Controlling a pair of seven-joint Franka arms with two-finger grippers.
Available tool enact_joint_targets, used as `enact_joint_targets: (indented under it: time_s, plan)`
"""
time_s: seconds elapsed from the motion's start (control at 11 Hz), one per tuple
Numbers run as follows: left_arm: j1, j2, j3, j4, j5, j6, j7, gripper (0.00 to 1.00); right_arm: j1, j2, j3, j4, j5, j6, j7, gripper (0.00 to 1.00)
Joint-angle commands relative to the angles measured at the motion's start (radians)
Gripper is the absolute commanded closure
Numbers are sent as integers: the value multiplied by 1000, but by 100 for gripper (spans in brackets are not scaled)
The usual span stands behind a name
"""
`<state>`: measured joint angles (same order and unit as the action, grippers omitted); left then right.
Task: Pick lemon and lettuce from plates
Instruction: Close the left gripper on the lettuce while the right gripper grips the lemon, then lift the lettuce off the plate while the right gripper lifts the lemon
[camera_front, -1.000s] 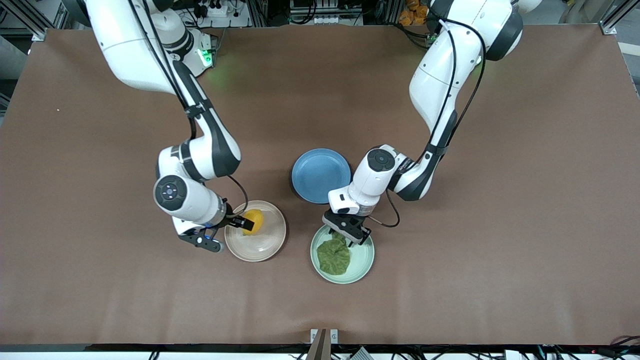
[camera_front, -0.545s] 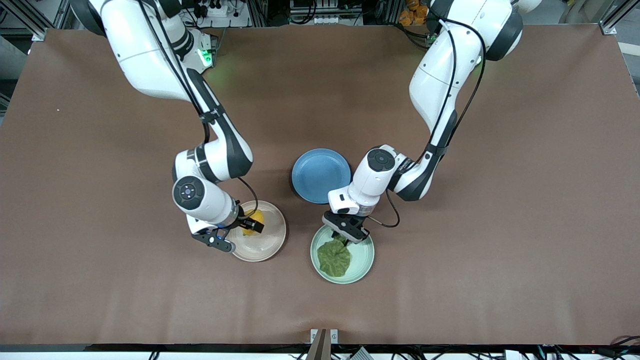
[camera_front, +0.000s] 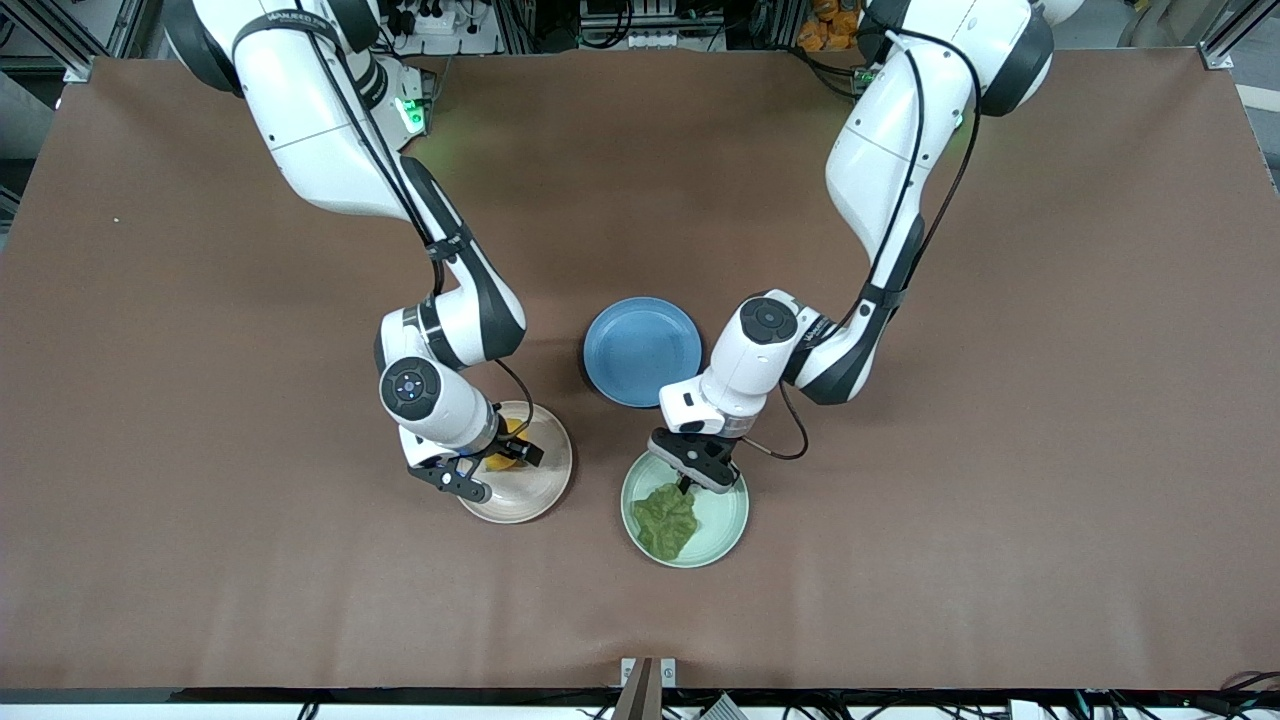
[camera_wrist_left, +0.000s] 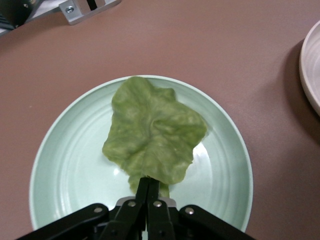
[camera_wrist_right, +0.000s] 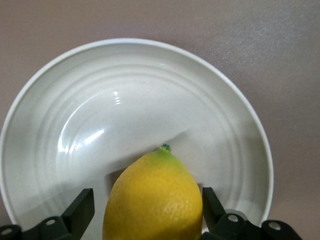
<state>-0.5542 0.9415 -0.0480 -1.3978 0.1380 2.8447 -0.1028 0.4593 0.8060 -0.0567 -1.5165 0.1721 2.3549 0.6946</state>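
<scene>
Since a second ago, the right hand (camera_front: 503, 459) has been lowered toward the lemon on the beige plate (camera_front: 540, 480), where it lies between the open fingers (camera_wrist_right: 80, 210). The lettuce (camera_wrist_left: 152, 135) has been drawn up at one edge; it is pinched by the left hand (camera_wrist_left: 148, 192), fingers nearly together, over the mint plate (camera_wrist_left: 65, 170), its free end draped on that plate. A blue plate (camera_front: 642, 350) lies farther from the front camera, on the brown tabletop (camera_front: 1000, 450)

Yellow lemon (camera_wrist_right: 154, 197), green lettuce (camera_wrist_left: 152, 134), blue plate (camera_front: 642, 349).
</scene>
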Motion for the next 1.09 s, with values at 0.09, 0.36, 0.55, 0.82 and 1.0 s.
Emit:
enact_joint_targets:
  time_s: [0.09, 0.36, 0.55, 0.82, 1.0]
  plan:
    - [34, -107, -4, -14, -20, -184, -8, 100, 13, 16, -11, 15, -22, 7, 22, 32]
    - [74, -191, -7, -13, -64, -330, -5, 100, 7, 19, -11, 16, -22, 0, 13, 50]
    - [114, -242, -7, -13, -118, -413, 0, 100, -2, 10, -12, 27, -22, -19, 5, 54]
    - [177, -299, -7, -13, -138, -510, 9, 100, -45, 9, -11, 131, -77, -242, -56, 53]
    - [213, -322, -9, -15, -141, -577, 8, 100, -70, -7, -11, 145, -77, -270, -166, 54]
